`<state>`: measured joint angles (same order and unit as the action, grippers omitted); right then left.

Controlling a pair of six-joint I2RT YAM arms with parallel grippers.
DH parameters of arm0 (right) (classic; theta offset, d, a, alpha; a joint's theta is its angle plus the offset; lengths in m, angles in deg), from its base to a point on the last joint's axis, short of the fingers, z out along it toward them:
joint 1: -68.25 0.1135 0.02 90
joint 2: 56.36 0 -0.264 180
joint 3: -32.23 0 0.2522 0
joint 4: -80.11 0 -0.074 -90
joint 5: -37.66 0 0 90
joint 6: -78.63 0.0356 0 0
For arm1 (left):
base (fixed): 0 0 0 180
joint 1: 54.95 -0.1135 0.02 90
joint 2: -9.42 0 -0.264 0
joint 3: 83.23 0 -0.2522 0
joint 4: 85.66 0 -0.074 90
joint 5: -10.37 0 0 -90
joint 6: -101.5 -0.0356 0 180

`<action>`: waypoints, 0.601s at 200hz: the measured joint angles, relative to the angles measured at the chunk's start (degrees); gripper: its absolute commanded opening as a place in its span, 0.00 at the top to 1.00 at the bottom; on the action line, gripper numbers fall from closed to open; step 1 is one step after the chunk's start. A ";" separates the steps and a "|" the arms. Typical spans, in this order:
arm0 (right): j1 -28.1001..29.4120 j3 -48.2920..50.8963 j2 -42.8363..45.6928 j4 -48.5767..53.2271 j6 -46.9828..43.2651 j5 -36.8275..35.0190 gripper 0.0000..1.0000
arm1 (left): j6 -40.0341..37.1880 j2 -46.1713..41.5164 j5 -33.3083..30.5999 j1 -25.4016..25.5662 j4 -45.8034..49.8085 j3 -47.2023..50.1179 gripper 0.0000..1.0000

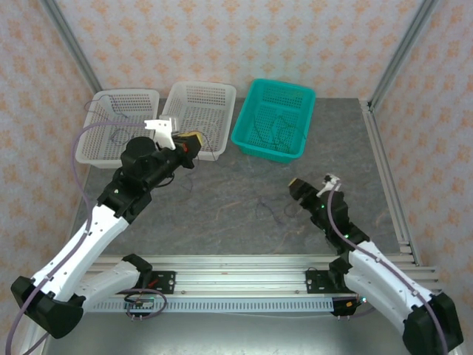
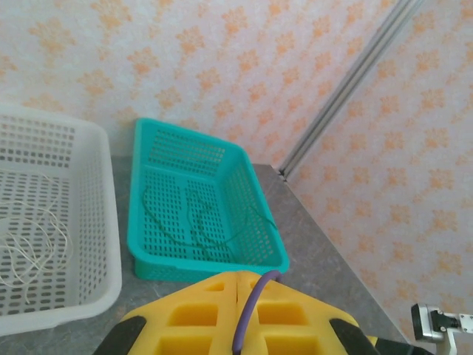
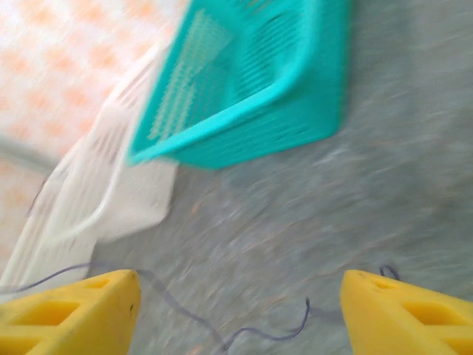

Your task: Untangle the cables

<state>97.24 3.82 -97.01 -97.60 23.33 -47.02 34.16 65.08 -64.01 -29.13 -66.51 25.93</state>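
Top external view. Grey stone-patterned table (image 1: 222, 200). Along its far edge stood three perforated plastic baskets: a white one far left (image 1: 126, 95), a second white basket (image 1: 177, 103) just right of it, and a teal basket (image 1: 255, 111) right of that. Thin green wires (image 1: 277, 129) lay inside the teal basket. The left gripper (image 1: 194, 140) hung over the near edge of the second white basket. The right gripper (image 1: 295, 186) hung low over the table's right half. A loose purple wire (image 1: 272, 211) lay on the table just left of it.

Left wrist view. The left gripper (image 2: 238, 277) had its yellow fingers (image 2: 192, 310) pressed together, clamped on a purple strand (image 2: 247, 310) running along their seam. Beyond lay the teal basket (image 2: 137, 222) with the green wires (image 2: 194, 222). To its left, the second white basket (image 2: 111, 222) held curled white wires (image 2: 37, 244).

Right wrist view, blurred. The right gripper (image 3: 240, 296) had its yellow fingers (image 3: 74, 310) set wide apart, holding nothing. The loose purple wire (image 3: 259, 336) lay on the table (image 3: 369, 185) between them. The teal basket (image 3: 244, 140) and the second white basket (image 3: 96, 192) stood farther off.
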 measured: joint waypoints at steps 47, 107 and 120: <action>12.63 -9.29 -26.62 -10.75 -17.46 0.26 0.26 | -0.26 -0.68 1.99 0.00 2.29 -0.24 1.00; 19.82 -22.51 -55.43 -17.16 -30.91 -2.49 0.50 | -1.64 -2.80 -0.57 0.00 8.26 -4.15 1.00; 19.82 -22.47 -56.83 -16.17 -30.60 -2.86 0.53 | -1.53 -2.38 -3.63 -0.55 11.72 -7.13 1.00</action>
<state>117.07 -18.65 -153.83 -113.77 -7.27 -49.89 32.63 62.70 -67.64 -29.68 -54.80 18.80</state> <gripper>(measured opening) 0.485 0.052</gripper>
